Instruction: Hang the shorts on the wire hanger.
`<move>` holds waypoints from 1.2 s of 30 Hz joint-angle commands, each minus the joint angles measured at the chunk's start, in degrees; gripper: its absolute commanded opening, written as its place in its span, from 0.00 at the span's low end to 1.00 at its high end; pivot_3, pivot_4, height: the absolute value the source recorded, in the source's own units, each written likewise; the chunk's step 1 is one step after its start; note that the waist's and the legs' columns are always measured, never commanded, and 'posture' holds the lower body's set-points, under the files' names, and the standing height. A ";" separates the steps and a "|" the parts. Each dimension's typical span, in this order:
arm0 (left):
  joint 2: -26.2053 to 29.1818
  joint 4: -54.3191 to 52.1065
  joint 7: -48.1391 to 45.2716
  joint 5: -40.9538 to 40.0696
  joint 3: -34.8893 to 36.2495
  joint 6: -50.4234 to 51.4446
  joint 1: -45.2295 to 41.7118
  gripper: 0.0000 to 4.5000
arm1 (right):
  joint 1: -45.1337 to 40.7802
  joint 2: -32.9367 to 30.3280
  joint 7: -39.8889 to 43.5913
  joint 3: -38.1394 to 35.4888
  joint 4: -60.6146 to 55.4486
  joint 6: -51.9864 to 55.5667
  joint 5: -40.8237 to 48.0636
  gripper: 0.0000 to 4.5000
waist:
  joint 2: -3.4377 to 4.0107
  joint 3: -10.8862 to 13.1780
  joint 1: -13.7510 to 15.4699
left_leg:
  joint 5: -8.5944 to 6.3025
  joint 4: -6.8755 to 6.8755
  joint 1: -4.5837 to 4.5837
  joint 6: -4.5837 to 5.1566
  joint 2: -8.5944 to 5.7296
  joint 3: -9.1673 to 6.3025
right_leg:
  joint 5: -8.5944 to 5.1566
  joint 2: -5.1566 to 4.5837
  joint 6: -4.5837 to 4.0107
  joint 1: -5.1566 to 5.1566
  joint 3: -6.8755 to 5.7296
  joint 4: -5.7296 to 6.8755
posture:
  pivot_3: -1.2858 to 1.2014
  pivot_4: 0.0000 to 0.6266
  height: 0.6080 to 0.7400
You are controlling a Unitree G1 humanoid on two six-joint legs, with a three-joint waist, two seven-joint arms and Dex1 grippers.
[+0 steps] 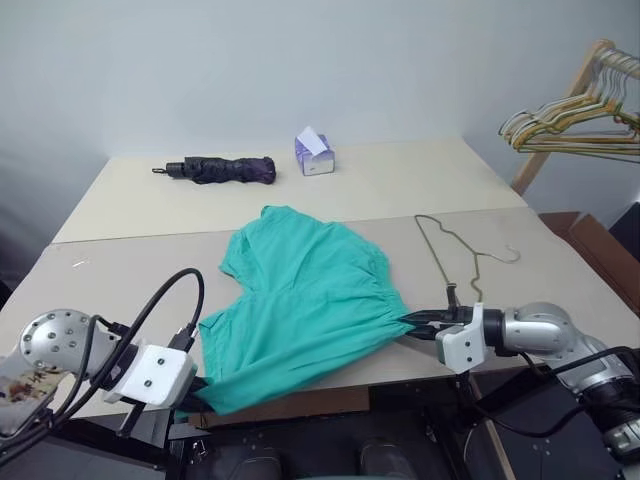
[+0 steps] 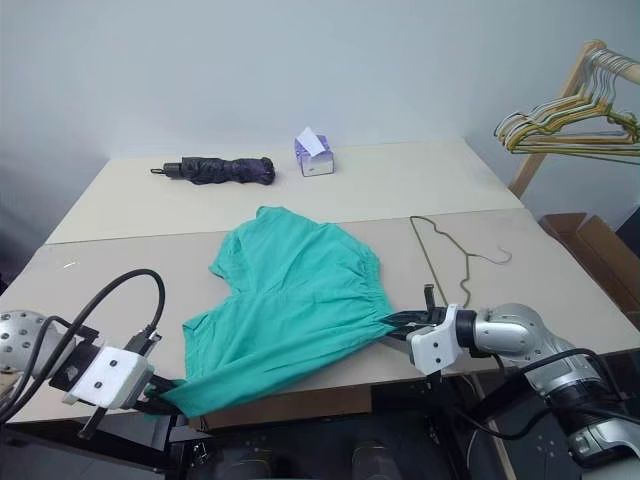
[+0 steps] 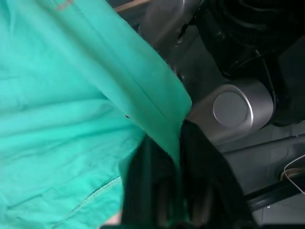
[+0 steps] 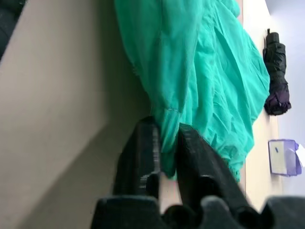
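Fingers (image 4: 143, 157) of both grippers pinch the shorts (image 1: 300, 300).

Colour rundown: the shorts (image 1: 300, 300) are seen in plain teal-green, no pattern, with a tiny orange-red mark by one edge in the left wrist view. The wire hanger (image 1: 452, 255), at about 3 o'clock from them, is done in thin olive-gold. The table (image 1: 120, 270) is finished in pale beige. At 12 o'clock a dark purple-black umbrella (image 1: 222, 169) and a lilac tissue box (image 1: 314, 155) with white tissue are found. Gripper fingers (image 4: 143, 157) are coloured black.
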 commanded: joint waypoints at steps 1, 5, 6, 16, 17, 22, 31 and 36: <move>-1.02 1.22 -1.66 -3.79 0.83 4.11 -1.44 0.37 | 3.04 -4.16 6.78 -2.24 -9.45 9.61 10.91 0.44 | 0.02 0.06 0.12 | -0.01 0.03 -0.02 0.01 0.00 0.05 | 0.00 -0.01 0.00 0.00 0.04 0.00 | 0.49 0.06 1.00; -0.51 5.42 -5.89 -11.37 6.31 9.03 -5.67 0.64 | 7.82 -9.95 12.29 -6.92 -18.42 25.31 23.21 0.73 | -0.01 0.20 1.27 | -0.03 0.11 -0.04 0.03 0.09 0.09 | -0.07 0.05 0.13 0.00 0.04 0.00 | 0.50 0.06 1.00; -0.54 6.41 -6.44 -13.61 7.45 11.13 -7.54 0.72 | 8.55 -10.83 12.77 -8.73 -19.19 28.71 25.60 0.82 | -0.02 0.22 1.41 | -0.03 0.13 -0.04 0.03 0.18 0.13 | -0.14 0.12 0.24 -0.01 0.04 -0.05 | 0.50 0.06 1.00; -14.77 7.09 11.19 -26.27 6.46 33.28 -28.36 0.91 | -0.46 -5.76 -6.41 -16.46 -13.50 71.80 26.57 1.00 | -0.07 0.29 1.58 | -0.12 0.22 -0.11 -0.08 0.36 0.22 | -0.02 0.35 0.39 -0.01 0.12 -0.35 | 0.49 0.06 1.00; -16.41 6.76 12.68 -26.23 5.73 34.42 -29.79 0.91 | -2.95 -4.02 -9.45 -15.94 -11.80 76.94 25.40 1.00 | -0.08 0.30 1.51 | -0.12 0.23 -0.14 -0.08 0.36 0.22 | 0.01 0.36 0.37 -0.04 0.13 -0.35 | 0.48 0.05 1.00; -21.71 6.45 15.96 -24.34 3.75 36.03 -33.48 0.91 | -11.76 2.37 -19.16 -14.75 -3.27 90.47 19.02 1.00 | -0.07 0.30 1.32 | -0.13 0.25 -0.43 -0.10 0.35 0.26 | 0.27 0.43 -0.04 -0.37 0.26 -0.32 | 0.48 0.04 1.00; -24.99 7.50 16.49 -21.54 2.76 35.19 -35.53 0.91 | -16.05 6.07 -14.45 -12.38 7.62 95.31 17.27 0.87 | -0.08 0.30 1.07 | -0.13 0.36 -0.56 -0.09 0.37 0.27 | 0.29 0.47 0.02 -0.42 0.26 -0.35 | 0.48 0.04 1.00; -27.70 8.33 18.23 -19.66 2.68 34.81 -36.92 0.91 | -20.44 9.59 -16.41 -13.21 16.05 93.54 15.54 0.49 | -0.08 0.30 -0.25 | -0.13 0.37 -0.53 -0.10 0.45 0.25 | 0.31 0.57 0.03 -0.38 0.27 -0.36 | 0.48 0.04 1.00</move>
